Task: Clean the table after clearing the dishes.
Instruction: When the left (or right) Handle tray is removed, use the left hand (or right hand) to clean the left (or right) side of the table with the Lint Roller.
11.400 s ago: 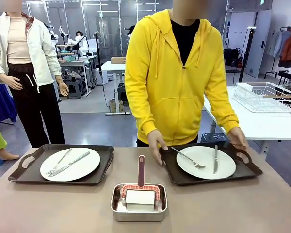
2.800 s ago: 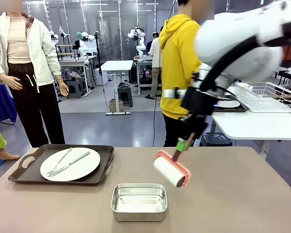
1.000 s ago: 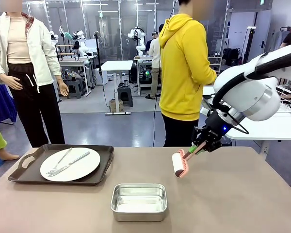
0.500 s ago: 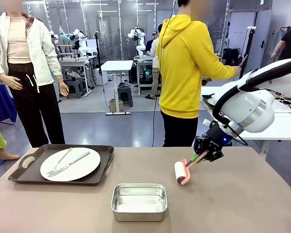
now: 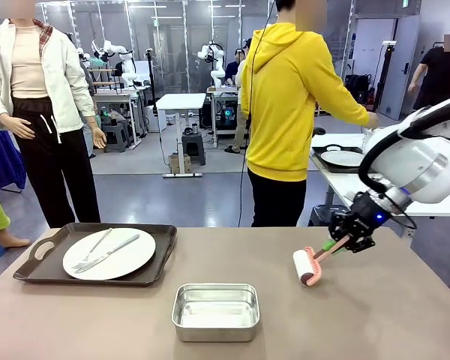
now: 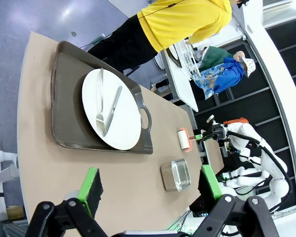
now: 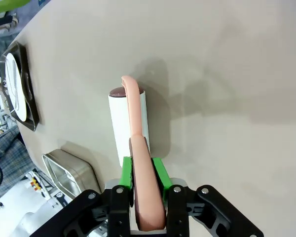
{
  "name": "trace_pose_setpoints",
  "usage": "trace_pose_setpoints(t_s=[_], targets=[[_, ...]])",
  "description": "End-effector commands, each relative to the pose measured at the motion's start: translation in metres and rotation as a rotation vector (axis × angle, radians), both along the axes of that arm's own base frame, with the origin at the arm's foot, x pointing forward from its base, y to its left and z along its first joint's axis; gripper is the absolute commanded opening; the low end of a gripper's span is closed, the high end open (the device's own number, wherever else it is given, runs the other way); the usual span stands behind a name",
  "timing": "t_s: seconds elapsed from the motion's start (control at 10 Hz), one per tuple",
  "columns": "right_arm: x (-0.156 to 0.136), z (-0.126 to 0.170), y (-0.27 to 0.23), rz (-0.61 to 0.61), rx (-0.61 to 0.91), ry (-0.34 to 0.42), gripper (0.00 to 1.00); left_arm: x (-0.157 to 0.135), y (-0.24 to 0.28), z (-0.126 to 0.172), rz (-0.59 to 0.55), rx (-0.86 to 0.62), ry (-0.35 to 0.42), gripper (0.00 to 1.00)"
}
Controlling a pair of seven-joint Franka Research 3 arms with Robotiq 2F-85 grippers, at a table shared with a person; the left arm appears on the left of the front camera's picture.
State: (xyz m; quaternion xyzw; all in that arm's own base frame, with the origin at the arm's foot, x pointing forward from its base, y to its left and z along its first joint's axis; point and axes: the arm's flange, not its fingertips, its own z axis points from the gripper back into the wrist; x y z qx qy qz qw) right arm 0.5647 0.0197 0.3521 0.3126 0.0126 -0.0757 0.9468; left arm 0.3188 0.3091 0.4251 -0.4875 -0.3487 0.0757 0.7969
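Observation:
The taupe table [image 5: 405, 315] holds a dark tray [image 5: 30, 266] at the left with a white plate [image 5: 109, 253] and cutlery on it. My right gripper [image 5: 343, 243] is shut on the pink handle of a lint roller [image 5: 306, 266], whose white roll rests on the tabletop right of centre. The right wrist view shows the roller [image 7: 128, 118] lying against the table [image 7: 227, 74] just beyond the gripper [image 7: 142, 173]. My left gripper [image 6: 150, 182] is open above the table's left end, with the plate [image 6: 111, 116] on its tray below and ahead of it.
An empty steel pan [image 5: 214, 311] sits near the front edge at centre. A person in a yellow hoodie [image 5: 289, 105] stands at the far side, turned toward a white table [image 5: 405, 196] that holds another tray with a plate [image 5: 343, 157].
The person has carried the right tray off to the white table. My right gripper took the roller from the pan, swung it rightward and lowered it onto the tabletop.

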Motion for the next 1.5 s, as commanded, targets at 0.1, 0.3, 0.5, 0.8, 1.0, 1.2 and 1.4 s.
trace_pose_setpoints(t_s=[0.1, 0.3, 0.5, 0.8, 1.0, 1.2, 1.4], targets=[[0.011, -0.008, -0.067, -0.046, -0.189, -0.009, 0.22, -0.003, 0.001, 0.002, -0.006, -0.004, -0.012, 1.00], [-0.006, 0.003, -0.124, -0.059, -0.290, 0.010, 0.22, -0.003, 0.001, 0.002, -0.006, -0.004, -0.012, 1.00], [-0.017, 0.020, -0.171, -0.094, -0.301, 0.011, 0.22, -0.003, 0.001, 0.002, -0.006, -0.004, -0.012, 1.00], [-0.039, 0.064, -0.174, -0.044, -0.247, -0.071, 0.22, -0.003, 0.001, 0.002, -0.006, -0.004, -0.012, 1.00], [-0.054, 0.106, -0.159, -0.025, -0.255, -0.157, 0.22, -0.003, 0.001, 0.002, -0.006, -0.004, -0.012, 1.00], [-0.083, 0.147, -0.152, -0.022, -0.255, -0.238, 0.22, -0.003, 0.001, 0.002, -0.006, -0.004, -0.012, 1.00], [-0.102, 0.166, -0.131, 0.006, -0.270, -0.248, 0.22, -0.003, 0.001, 0.002, -0.006, -0.004, -0.012, 1.00]])
